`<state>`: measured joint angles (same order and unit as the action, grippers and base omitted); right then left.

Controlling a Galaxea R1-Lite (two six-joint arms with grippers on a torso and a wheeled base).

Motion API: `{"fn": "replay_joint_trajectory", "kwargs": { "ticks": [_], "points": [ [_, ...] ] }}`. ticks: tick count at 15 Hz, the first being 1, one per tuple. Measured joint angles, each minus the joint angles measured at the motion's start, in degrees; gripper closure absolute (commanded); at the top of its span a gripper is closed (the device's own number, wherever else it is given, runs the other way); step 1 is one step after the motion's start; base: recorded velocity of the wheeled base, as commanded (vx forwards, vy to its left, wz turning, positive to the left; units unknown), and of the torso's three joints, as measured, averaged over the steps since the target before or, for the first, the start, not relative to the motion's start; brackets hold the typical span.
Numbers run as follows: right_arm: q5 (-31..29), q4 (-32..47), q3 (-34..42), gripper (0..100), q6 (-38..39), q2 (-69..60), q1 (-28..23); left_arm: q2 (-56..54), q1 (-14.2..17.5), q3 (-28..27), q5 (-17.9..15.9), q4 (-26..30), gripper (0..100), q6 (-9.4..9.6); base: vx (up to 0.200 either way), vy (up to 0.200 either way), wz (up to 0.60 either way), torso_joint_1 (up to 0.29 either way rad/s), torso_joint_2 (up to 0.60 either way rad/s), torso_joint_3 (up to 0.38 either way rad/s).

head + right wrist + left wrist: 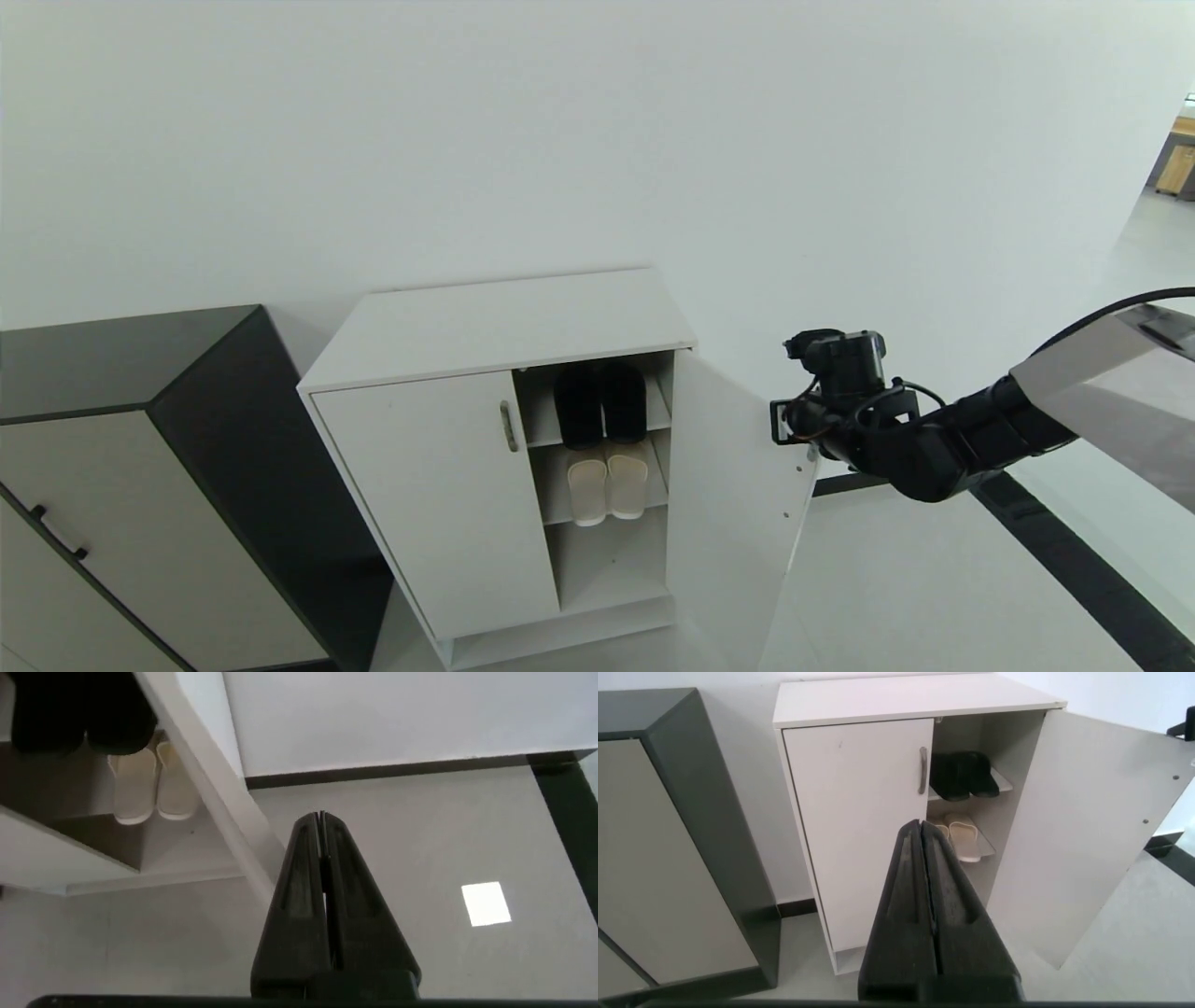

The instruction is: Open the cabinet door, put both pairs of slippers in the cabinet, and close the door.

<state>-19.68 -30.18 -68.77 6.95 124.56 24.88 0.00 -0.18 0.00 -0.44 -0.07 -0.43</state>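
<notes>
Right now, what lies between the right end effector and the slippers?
The open cabinet door stands between the right end effector and the black slippers and white slippers, seen in the head view.

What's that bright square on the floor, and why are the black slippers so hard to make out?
Right wrist view: the bright square is likely light reflected on the shiny floor; source unseen. Head view: the black slippers sit in the shade of the cabinet and merge into one dark shape, while the white slippers below show clearly.

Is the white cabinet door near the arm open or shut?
Open: the white door panel is swung outward, exposing black slippers and white slippers inside.
</notes>
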Motion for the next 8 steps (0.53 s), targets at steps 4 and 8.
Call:
{"fn": "replay_joint_trajectory", "kwargs": {
  "ticks": [4,8],
  "points": [
    [-0.1,-0.5,5.9,100,0.3,-4.8,6.6,0.0,0.0,0.0,0.0,0.0,100,-0.01,0.000,0.000,0.00,0.000,0.00,0.000],
    [-0.1,-0.9,9.3,100,1.7,-9.8,11.9,0.0,0.0,0.0,0.0,0.0,100,0.00,0.000,0.000,0.00,0.000,0.00,0.000]
  ]
}}
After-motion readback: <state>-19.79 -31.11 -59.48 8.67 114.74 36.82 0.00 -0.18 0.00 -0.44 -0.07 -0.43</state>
